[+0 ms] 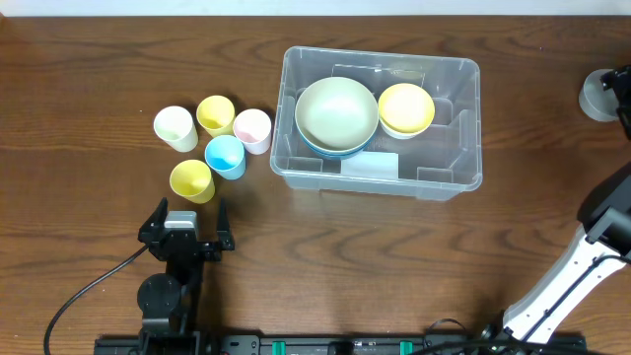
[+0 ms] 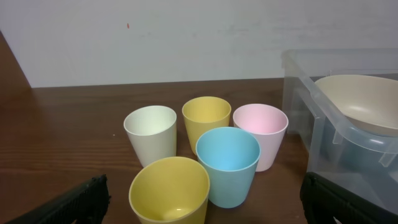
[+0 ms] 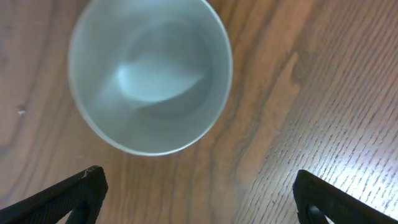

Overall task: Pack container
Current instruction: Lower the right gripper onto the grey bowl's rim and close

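Surface: dark brown wood (image 1: 89, 59), seen from above, with one robot arm at each side.
Container: clear plastic bin (image 1: 452, 163) standing upright right of centre, open at the top, with a pale label (image 1: 370, 165) on its near wall.
Inside the container: a large pale green bowl (image 1: 336, 111) stacked on a blue bowl (image 1: 317, 150) at the left end, and a smaller yellow bowl (image 1: 405, 106) just beside them.
Cups: five small cups clustered left of the container, all upright: a cream cup (image 1: 175, 126), a far yellow cup (image 1: 215, 114), a pink cup (image 1: 252, 129), a blue cup (image 1: 225, 155) and a near yellow cup (image 1: 191, 180).
Left pincer: (image 1: 191, 209) spread wide and holding nothing, near the cluster, facing the cups.
Right pincer: (image 3: 199, 199) spread wide and holding nothing, above a grey cup (image 3: 150, 74).
Grey cup: upright at the far right edge, well apart from the container.
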`<state>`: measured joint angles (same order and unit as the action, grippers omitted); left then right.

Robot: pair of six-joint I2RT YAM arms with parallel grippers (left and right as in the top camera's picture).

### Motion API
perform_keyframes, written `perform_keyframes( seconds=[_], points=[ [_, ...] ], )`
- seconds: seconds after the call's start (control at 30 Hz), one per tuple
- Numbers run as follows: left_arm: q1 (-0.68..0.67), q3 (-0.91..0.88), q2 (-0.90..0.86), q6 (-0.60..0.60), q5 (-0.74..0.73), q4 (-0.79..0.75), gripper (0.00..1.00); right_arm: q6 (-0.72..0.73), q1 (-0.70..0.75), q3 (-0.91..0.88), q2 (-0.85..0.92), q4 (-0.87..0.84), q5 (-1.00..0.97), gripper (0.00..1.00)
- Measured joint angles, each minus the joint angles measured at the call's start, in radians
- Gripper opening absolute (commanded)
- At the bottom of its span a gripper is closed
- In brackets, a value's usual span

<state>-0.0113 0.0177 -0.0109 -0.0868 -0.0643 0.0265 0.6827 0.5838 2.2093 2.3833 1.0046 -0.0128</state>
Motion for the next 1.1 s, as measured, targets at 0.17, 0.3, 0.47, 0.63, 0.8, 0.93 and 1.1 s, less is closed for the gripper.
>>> perform_keyframes(
  seconds=[0.17,0.3,0.47,0.63,0.8,0.93,1.1],
  points=[
    [0.000,0.000,0.000,0.000,0.000,0.000,0.98,0.018,0.006,0.000,0.014,-0.016,-0.018,0.96],
    [0.000,0.000,0.000,0.000,0.000,0.000,0.98,0.015,0.011,0.000,0.031,-0.039,-0.025,0.95],
    [0.000,0.000,0.000,0.000,0.000,0.000,0.98,0.013,0.017,0.000,0.054,-0.052,-0.030,0.95],
    [0.000,0.000,0.000,0.000,0.000,0.000,0.98,0.013,0.019,0.000,0.058,-0.061,-0.040,0.95],
    [0.000,0.000,0.000,0.000,0.000,0.000,0.98,0.013,0.020,0.000,0.058,-0.065,-0.052,0.95],
    [0.000,0.000,0.000,0.000,0.000,0.000,0.98,0.014,0.022,0.000,0.061,-0.068,-0.056,0.95],
    [0.000,0.000,0.000,0.000,0.000,0.000,0.98,0.025,0.030,0.000,0.077,-0.068,-0.058,0.95]
  ],
)
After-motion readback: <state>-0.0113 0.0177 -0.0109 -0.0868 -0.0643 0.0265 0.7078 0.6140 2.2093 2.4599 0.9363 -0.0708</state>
